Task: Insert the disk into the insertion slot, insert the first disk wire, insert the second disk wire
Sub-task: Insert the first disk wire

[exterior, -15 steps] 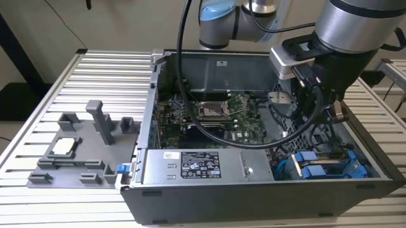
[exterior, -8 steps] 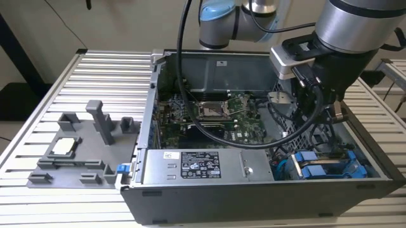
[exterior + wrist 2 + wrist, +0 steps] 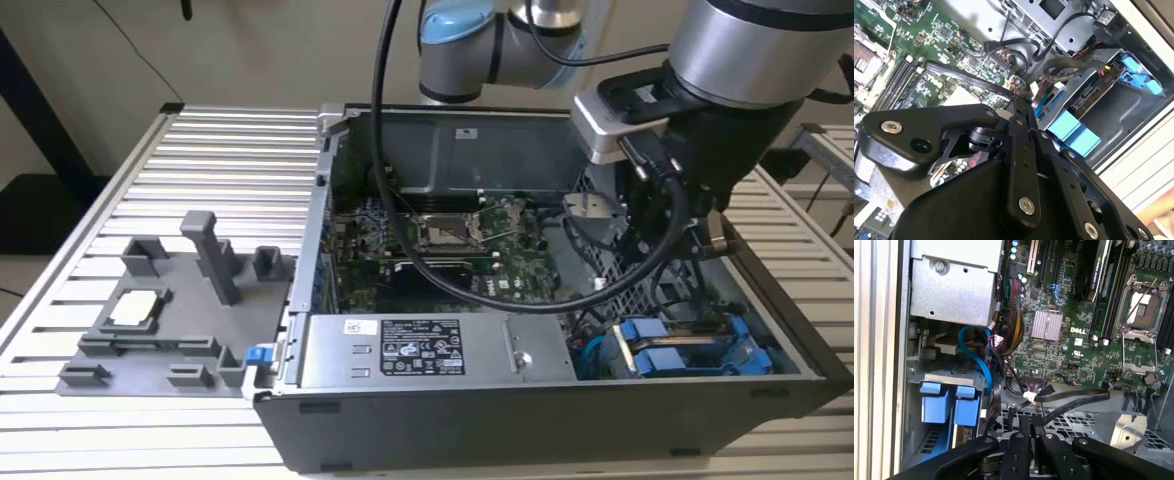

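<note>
Starting with the gripper (image 3: 1031,427), closest in both wrist views: hanging low inside the open computer case (image 3: 534,420), black fingers (image 3: 1019,130) drawn together. Not managing to tell whether something thin is being pinched between them.

Hovering just beside a flat black wire (image 3: 1074,399) with a white connector (image 3: 1029,396), probably because that end is waiting to be plugged in. Trailing across the perforated case floor towards the drive bay (image 3: 1124,107).

Finding the disk (image 3: 674,355) already sitting in that bay, at the front corner of the case on the exterior view's right, judging by the blue carrier tabs (image 3: 1074,127) facing inward. Leaving its connector edge turned towards the wires, which suits cabling. Not being able to confirm that any wire is seated in it.

Moving outward, passing the green motherboard (image 3: 467,250) with its open CPU socket (image 3: 447,232), a thick black cable (image 3: 441,270) looping down from the arm (image 3: 747,60) across it, and the silver power supply (image 3: 414,350) lying along the near wall.

Resting all of this on a slatted aluminium table (image 3: 227,150). Keeping a grey parts fixture (image 3: 160,330) right beside the case, on the exterior view's left, holding a small pale chip-like piece (image 3: 138,307). Backing onto a plain pale wall (image 3: 267,50).
</note>
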Robot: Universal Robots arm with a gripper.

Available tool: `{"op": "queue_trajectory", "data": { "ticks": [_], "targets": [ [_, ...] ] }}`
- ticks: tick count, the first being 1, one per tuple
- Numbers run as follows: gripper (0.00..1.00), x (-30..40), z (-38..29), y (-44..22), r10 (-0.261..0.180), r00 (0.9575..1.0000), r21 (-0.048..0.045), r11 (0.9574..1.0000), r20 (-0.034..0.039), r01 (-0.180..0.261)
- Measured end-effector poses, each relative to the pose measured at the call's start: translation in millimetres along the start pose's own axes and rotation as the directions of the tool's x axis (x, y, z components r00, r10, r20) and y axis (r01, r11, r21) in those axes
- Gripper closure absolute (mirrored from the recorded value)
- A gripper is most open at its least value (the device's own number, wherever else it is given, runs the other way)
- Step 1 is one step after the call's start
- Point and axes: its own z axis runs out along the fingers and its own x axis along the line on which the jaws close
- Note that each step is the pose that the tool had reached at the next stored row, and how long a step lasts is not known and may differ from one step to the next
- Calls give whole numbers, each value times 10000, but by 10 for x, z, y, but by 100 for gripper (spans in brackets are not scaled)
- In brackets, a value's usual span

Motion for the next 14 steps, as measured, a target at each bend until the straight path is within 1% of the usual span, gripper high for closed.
{"op": "queue_trajectory", "data": {
  "ticks": [1,3,4,5,6,9,11,13,14],
  "targets": [
    [85,2,-17,-1,3,10000,-9,10000,4,-3],
    [83,5,-20,-1,4,10000,-16,10000,2,-4],
    [77,4,-17,-1,0,10000,-17,10000,3,0],
    [77,5,-12,0,-5,10000,-18,10000,0,5],
    [70,6,-2,2,-11,10000,-19,10000,-1,11],
    [70,11,49,16,-30,10000,-7,10000,-1,30],
    [70,12,59,18,-32,10000,7,10000,10,32],
    [70,12,60,18,-27,10000,15,10000,48,27],
    [73,12,61,19,-23,10000,21,10000,75,23]
  ]
}}
